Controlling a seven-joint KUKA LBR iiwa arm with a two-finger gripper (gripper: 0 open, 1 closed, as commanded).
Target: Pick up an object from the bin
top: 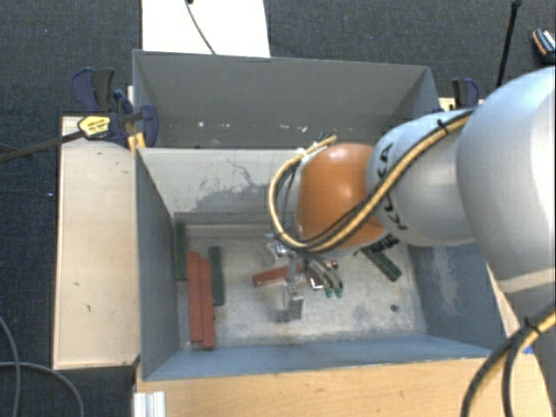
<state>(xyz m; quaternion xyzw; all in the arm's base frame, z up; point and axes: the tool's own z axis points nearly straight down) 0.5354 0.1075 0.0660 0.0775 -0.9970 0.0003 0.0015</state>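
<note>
Right, the gripper (pixel 294 301) sits low over the middle of the bin (pixel 261 355) floor, and I cannot tell whether it is spread or closed from here. The likeliest pick is the small red block (pixel 269 277), which lies just beside the gripper on the side toward the bin's left wall.

To do this well, I judge I should straddle that block across its short side, keep clear of the small green piece (pixel 335 292) on the other side, close firmly, then lift straight up.

By my count there are:
- one small red block
- two long red bars (pixel 201 307) near the front left corner
- two dark green strips by the left wall (pixel 215 276) (pixel 181 252)
- one dark green stick (pixel 383 263) toward the right wall
- one small green piece
</note>
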